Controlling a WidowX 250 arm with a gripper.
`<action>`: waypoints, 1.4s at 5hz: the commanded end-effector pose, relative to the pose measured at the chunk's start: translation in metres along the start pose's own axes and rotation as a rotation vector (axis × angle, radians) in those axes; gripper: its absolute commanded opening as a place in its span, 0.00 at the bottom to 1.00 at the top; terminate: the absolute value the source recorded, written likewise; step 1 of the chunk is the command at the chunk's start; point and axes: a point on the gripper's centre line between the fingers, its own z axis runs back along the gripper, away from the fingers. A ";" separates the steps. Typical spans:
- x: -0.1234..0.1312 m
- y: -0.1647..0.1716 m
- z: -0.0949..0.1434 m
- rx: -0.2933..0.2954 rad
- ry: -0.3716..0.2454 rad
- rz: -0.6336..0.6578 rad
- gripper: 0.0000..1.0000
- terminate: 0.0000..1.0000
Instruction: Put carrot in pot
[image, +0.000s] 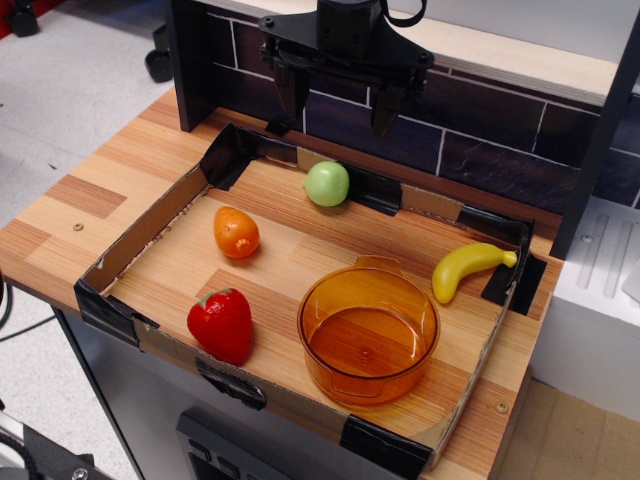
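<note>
The carrot (236, 232) is a small glossy orange egg-shaped toy lying on the wooden floor of the tray, left of centre. The pot (368, 330) is a round translucent amber plastic pot with small tab handles; it stands empty at the tray's front right. My black gripper (338, 112) hangs open and empty above the tray's back edge, in front of the dark brick wall, well behind and above the carrot.
A cardboard-walled tray (150, 235) with black tape corners holds everything. A green ball (327, 184) lies at the back, just under the gripper. A red strawberry-like toy (221, 324) sits front left. A yellow banana (468, 268) lies at the right.
</note>
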 end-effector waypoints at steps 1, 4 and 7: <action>0.000 0.000 0.000 0.000 0.000 0.000 1.00 0.00; -0.012 0.078 -0.004 -0.005 -0.011 0.521 1.00 0.00; -0.046 0.075 -0.048 0.000 0.159 0.730 1.00 0.00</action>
